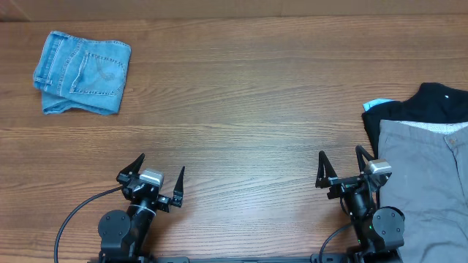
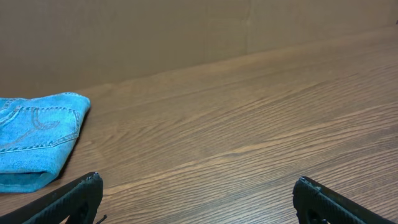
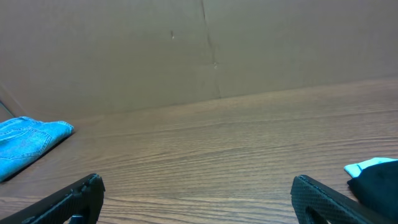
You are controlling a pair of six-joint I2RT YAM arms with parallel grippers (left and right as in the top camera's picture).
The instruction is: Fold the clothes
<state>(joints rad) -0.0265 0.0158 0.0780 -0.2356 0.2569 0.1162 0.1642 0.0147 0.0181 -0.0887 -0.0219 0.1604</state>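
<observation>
Brown wood-grain laminate covers the bench (image 1: 241,95), and both wrist views show a plain cardboard wall (image 2: 155,31) standing along its far edge.

The grey-olive shorts (image 1: 424,183) lie flat at the right edge of the bench, towards the near right corner, and run out of the overhead picture on the right and at the bottom. Their paler waistband (image 1: 439,128) faces the far edge. The waistband end overlaps a black garment (image 1: 439,102), which spreads further towards the far edge. A bit of pale-blue cloth (image 1: 376,106) peeks out at the black garment's left side. In the right wrist view the same black cloth and pale-blue bit show only at the lower right.

A folded light-blue denim garment (image 1: 82,71), back pocket up, sits near the far left corner, well apart from the shorts. It shows again at the left of both wrist views.

Both arms stand at the near edge. The left gripper (image 1: 161,164) is left of the middle, with its fingers spread wide and nothing between them, over bare wood. The right gripper (image 1: 339,153) is likewise spread and empty, just beside the left edge of the shorts. Its right finger does not touch the cloth.
</observation>
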